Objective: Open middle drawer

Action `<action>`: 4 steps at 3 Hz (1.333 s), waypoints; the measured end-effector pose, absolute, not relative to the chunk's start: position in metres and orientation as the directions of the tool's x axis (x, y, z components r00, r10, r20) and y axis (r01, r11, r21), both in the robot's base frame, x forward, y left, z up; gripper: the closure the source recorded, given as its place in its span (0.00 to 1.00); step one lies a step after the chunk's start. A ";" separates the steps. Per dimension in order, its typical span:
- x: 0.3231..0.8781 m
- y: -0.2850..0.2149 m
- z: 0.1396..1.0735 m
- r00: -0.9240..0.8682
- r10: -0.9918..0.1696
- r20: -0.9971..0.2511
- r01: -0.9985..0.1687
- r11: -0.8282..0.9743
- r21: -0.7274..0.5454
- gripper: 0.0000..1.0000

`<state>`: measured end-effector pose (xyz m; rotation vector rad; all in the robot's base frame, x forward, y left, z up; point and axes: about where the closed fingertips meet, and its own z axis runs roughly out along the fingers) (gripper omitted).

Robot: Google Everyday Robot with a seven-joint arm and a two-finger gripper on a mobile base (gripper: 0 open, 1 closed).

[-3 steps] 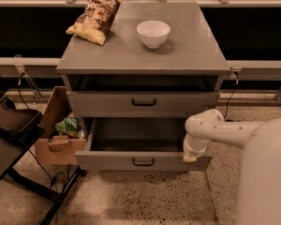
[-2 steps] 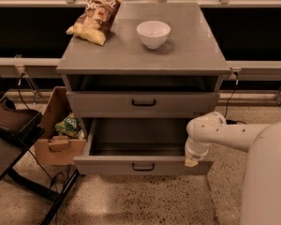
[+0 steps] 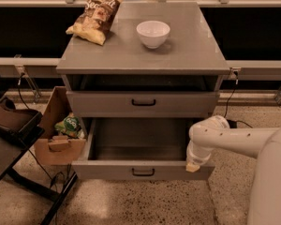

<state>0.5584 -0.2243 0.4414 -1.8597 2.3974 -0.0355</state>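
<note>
The middle drawer (image 3: 107, 171) stands pulled well out of the grey cabinet (image 3: 196, 50). Its plain grey inside (image 3: 140, 139) shows and is empty. Its small black bar handle (image 3: 143, 172) sits mid-front. My gripper (image 3: 193, 165) is at the end of the white arm (image 3: 234, 137), down at the drawer's right front corner, against the top edge of the front panel. The taller-fronted drawer (image 3: 107, 103) above is pushed in. The lowest drawer is hidden beneath the open one.
A chip bag (image 3: 96, 18) and a white bowl (image 3: 153, 33) sit on the cabinet top. A cardboard box (image 3: 56, 146) with a green packet (image 3: 71, 124) stands left of the drawer. A dark stand (image 3: 9, 125) is at far left. A rail runs behind.
The middle drawer has slid further out toward the camera, and my gripper has moved with it at its right front corner.
</note>
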 end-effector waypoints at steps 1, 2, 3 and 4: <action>0.533 -0.227 0.442 -0.266 -0.961 -0.079 -0.959 0.272 -0.079 1.00; 0.530 -0.228 0.442 -0.268 -0.960 -0.081 -0.959 0.274 -0.078 1.00; 0.522 -0.228 0.442 -0.273 -0.958 -0.085 -0.957 0.279 -0.076 1.00; 0.522 -0.228 0.442 -0.273 -0.958 -0.085 -0.957 0.279 -0.076 0.81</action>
